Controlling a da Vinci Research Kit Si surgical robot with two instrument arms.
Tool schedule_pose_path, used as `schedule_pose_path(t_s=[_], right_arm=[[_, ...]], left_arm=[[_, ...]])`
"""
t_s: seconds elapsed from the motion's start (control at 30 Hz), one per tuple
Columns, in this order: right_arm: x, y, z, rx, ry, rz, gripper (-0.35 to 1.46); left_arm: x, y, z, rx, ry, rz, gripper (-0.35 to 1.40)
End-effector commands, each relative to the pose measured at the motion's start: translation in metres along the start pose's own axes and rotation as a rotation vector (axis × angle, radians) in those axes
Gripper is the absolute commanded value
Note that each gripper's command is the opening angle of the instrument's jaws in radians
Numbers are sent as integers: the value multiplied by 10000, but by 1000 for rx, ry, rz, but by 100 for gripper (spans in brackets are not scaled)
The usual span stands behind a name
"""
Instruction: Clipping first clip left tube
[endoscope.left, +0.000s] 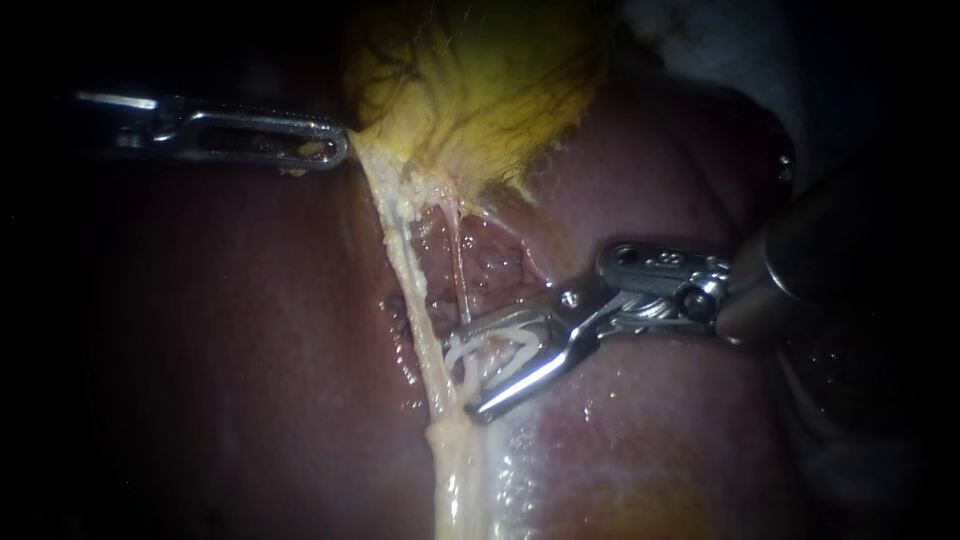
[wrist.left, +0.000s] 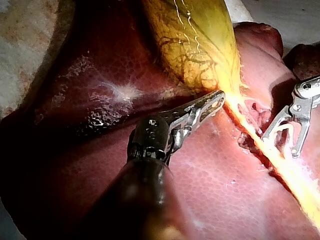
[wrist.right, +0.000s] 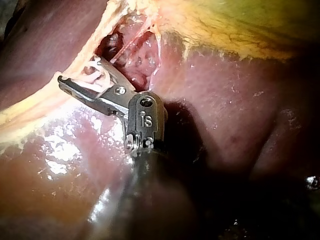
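The yellow gallbladder (endoscope.left: 470, 90) lies on the dark red liver (endoscope.left: 230, 330). My left instrument (endoscope.left: 338, 150) comes in from the left, its jaws shut on the gallbladder's lower edge, and holds it taut (wrist.left: 217, 97). Below it run a thick pale left tube (endoscope.left: 408, 280) and a thin pinkish right tube (endoscope.left: 460, 265). My right instrument (endoscope.left: 468, 372) has open jaws with a white clip (endoscope.left: 505, 350) loaded between them. Their tips reach the left tube, one above and one below. The right wrist view shows the same spread jaws (wrist.right: 80, 72) at the pale tube (wrist.right: 35, 107).
Raw pitted tissue (endoscope.left: 490, 265) lies bare between the two tubes. Wet glossy liver (wrist.right: 225, 100) surrounds the site. A pale cloth (wrist.left: 20, 55) shows beyond the liver's edge in the left wrist view.
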Motion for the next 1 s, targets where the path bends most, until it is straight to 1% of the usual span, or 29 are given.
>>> schedule_pose_path(t_s=[0.03,0.23,0.43,0.5,0.57,0.77,0.83,1.0], right_arm=[[-2,2,1,3,-3,0,60],[-11,13,6,6,-10,9,60],[-19,22,15,24,-23,14,60],[-20,24,19,36,-7,17,60],[-17,26,24,51,11,21,60],[-10,30,36,104,43,37,60],[-8,29,40,124,54,40,60],[-3,24,44,173,98,44,59]], left_arm=[[0,0,0,0,0,0,-35],[0,0,0,-1,0,0,-35],[0,0,1,-1,0,0,-35],[0,0,1,-1,0,0,-35],[0,0,1,-1,0,0,-35],[0,0,1,-1,0,0,-35],[0,0,1,-1,0,0,-35],[0,0,1,-1,0,0,-35]])
